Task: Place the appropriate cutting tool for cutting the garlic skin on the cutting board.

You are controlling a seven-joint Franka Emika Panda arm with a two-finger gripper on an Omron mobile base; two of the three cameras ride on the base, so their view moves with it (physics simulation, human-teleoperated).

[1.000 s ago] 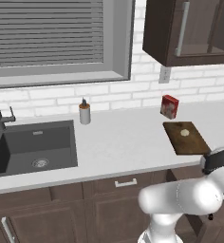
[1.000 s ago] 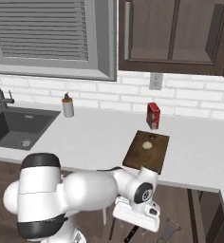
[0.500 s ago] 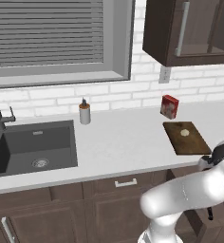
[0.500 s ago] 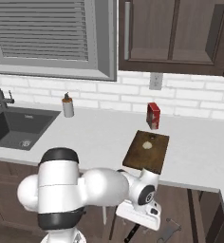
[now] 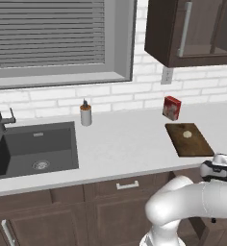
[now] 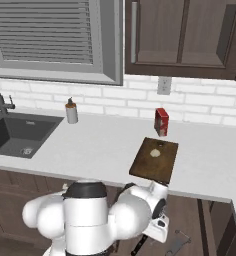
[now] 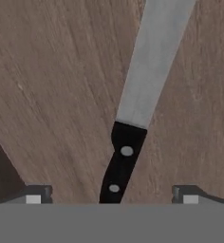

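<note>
In the hand view a knife (image 7: 133, 114) with a black riveted handle and a grey blade lies on a brown wood-grain surface. My gripper (image 7: 111, 197) is open, its fingertips (image 7: 33, 197) wide apart on either side of the handle end, not touching it. In the right base view the gripper (image 6: 157, 227) hangs low in front of the cabinets, below the counter edge. The dark brown cutting board (image 6: 155, 161) (image 5: 191, 141) lies on the counter with the small off-white garlic (image 6: 155, 152) (image 5: 187, 134) on its far part.
A red-and-white box (image 6: 161, 121) (image 5: 171, 107) stands behind the board. A small bottle (image 5: 85, 113) stands near the sink (image 5: 33, 149) at the left. A grey metal tool (image 6: 177, 243) lies low beside the gripper. The arm's white bulk fills the space before the cabinets.
The arm has swung lower and nearer the cabinets, with its white links sitting lower in the right base view. The board, garlic and box have not moved.
</note>
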